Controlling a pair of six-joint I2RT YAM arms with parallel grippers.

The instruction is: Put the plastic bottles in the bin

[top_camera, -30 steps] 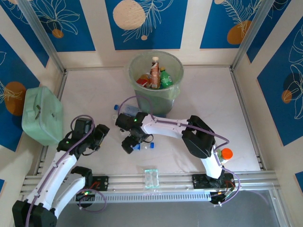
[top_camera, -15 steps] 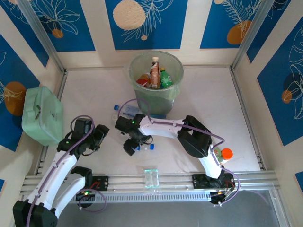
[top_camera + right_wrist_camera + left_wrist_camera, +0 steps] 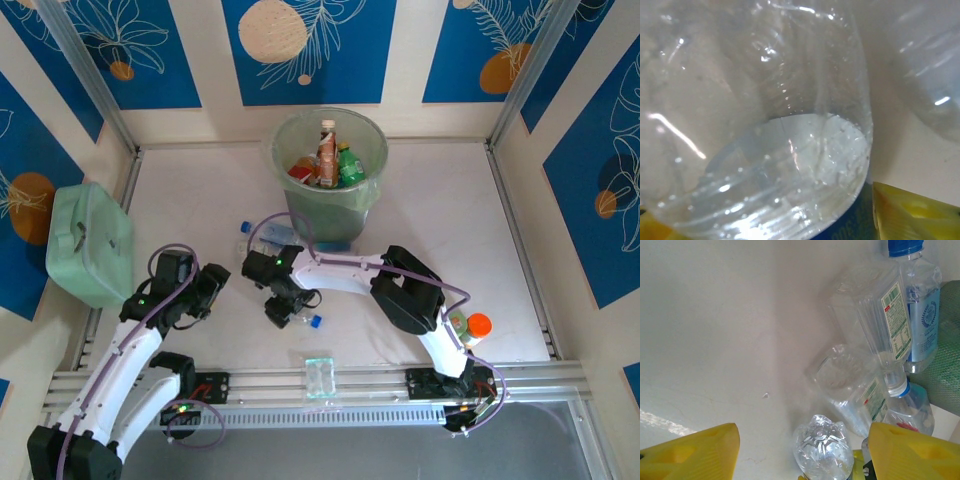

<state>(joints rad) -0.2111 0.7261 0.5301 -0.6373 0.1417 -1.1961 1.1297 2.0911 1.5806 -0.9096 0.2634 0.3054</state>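
Bench point(image 3: 450, 230) rt of the bin point(image 3: 345, 215) lies open for a pass, but centre-left is tight w/ clear bottles point(image 3: 270, 236) bunched at bin's near foot, rt arm point(image 3: 345, 268) stretched across, mint box point(image 3: 88, 245) at left edge.

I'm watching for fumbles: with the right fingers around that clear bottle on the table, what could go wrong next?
1. The bottle is thin, slick and lying down between the right fingers; it may squirt out under a squeeze.
2. Other clear bottles lie by the bin; a low carry might knock them.
3. The bin looks fairly full, and a brown bottle seems to poke up high, so a drop could bounce out.
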